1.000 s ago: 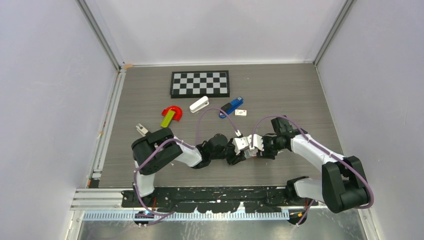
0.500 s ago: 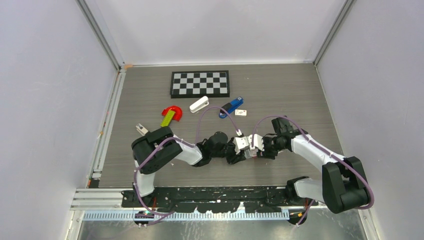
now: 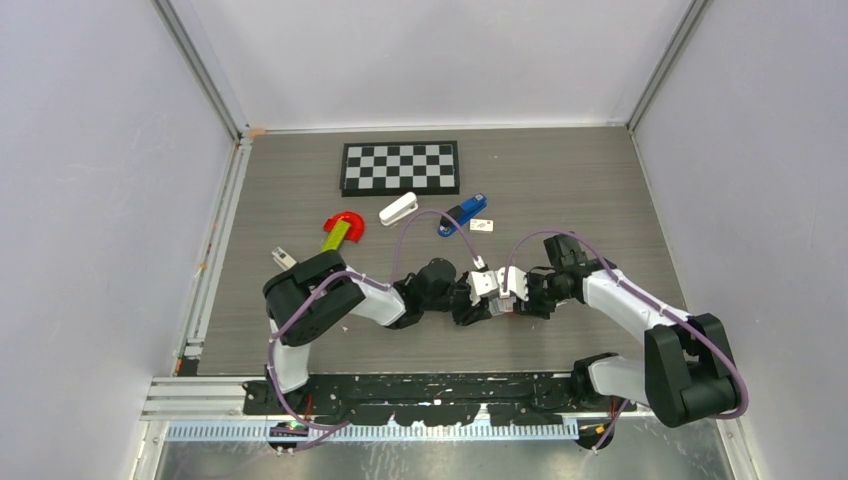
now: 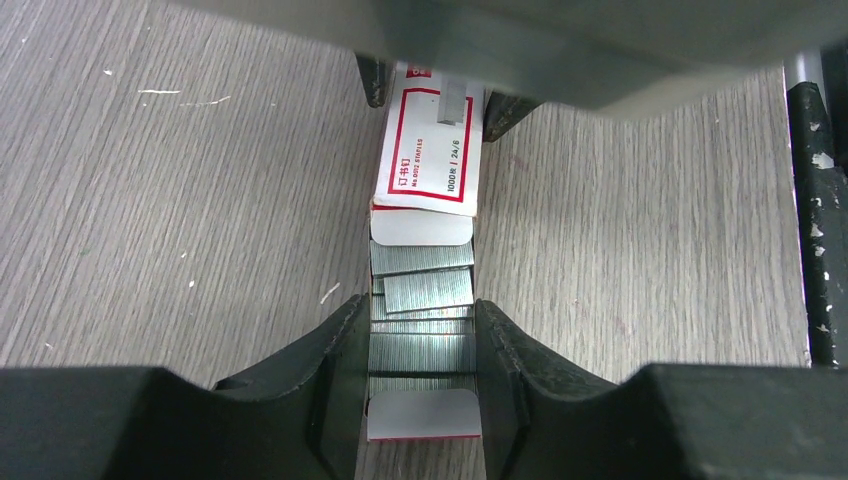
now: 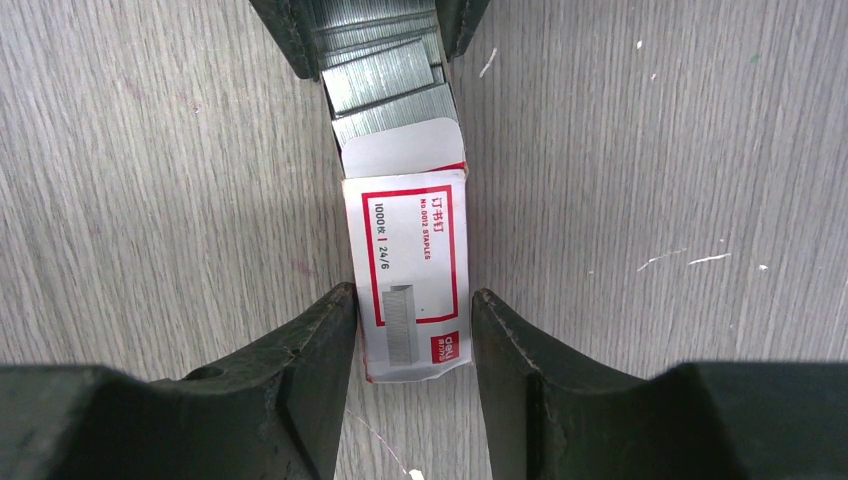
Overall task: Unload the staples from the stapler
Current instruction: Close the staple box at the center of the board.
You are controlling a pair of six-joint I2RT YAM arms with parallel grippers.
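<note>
The blue stapler (image 3: 464,213) lies on the table (image 3: 560,180) beyond both arms, with neither gripper touching it. Both grippers meet at a small staple box near the table's front. My left gripper (image 4: 420,330) (image 3: 470,300) is shut on the box's inner tray (image 4: 422,415), which is drawn out and shows rows of silver staples (image 4: 425,290). My right gripper (image 5: 413,310) (image 3: 512,296) is part open around the white and red outer sleeve (image 5: 410,260) (image 4: 430,160). The box lies flat on the wood.
A checkerboard (image 3: 400,167) lies at the back. A white stapler (image 3: 398,209) sits left of the blue one, a small white card (image 3: 482,225) to its right. A red and yellow-green piece (image 3: 342,230) lies further left. Walls enclose the table.
The right jaws have narrowed slightly around the sleeve. Both arms have barely shifted, and the left grip on the tray is unchanged.
</note>
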